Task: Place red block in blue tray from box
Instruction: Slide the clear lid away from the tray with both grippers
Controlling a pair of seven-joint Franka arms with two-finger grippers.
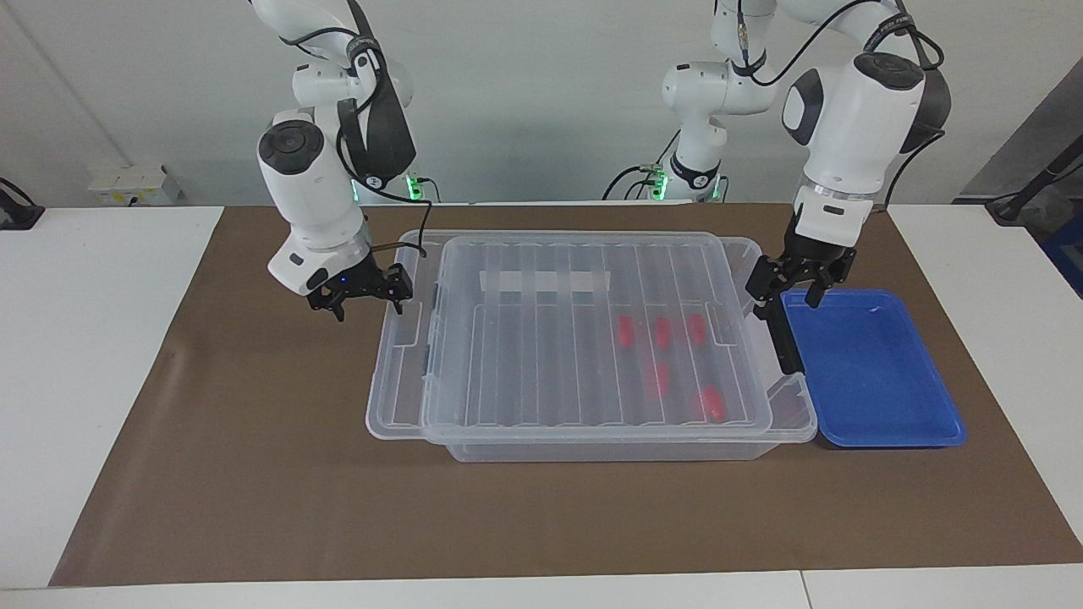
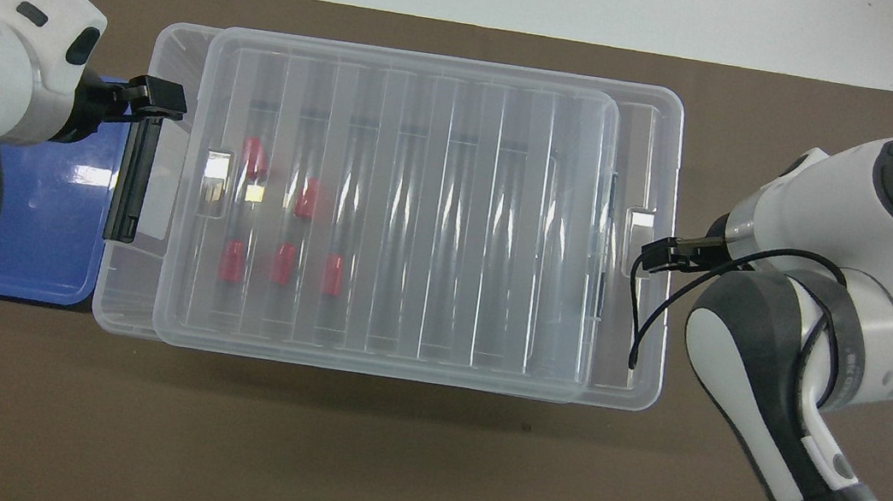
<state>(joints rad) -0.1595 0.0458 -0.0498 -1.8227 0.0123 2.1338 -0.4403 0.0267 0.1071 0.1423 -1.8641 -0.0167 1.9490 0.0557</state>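
Note:
The clear box (image 1: 389, 397) stands mid-table with its ribbed lid (image 1: 550, 372) lying on it, slightly askew. Several red blocks (image 1: 662, 332) lie inside near the left arm's end and show through the lid in the overhead view (image 2: 282, 263). The blue tray (image 1: 880, 372) lies empty beside that end of the box. My left gripper (image 1: 791, 292) is open just above the box's black clip handle (image 1: 783, 338), which stands tilted outward. My right gripper (image 1: 365, 298) is open beside the box's end rim toward the right arm and holds nothing.
A brown mat (image 1: 254, 440) covers the table under the box and the tray. White tabletop (image 1: 85, 338) lies at both ends. A cable loops from my right arm (image 2: 824, 335) over the box's rim in the overhead view.

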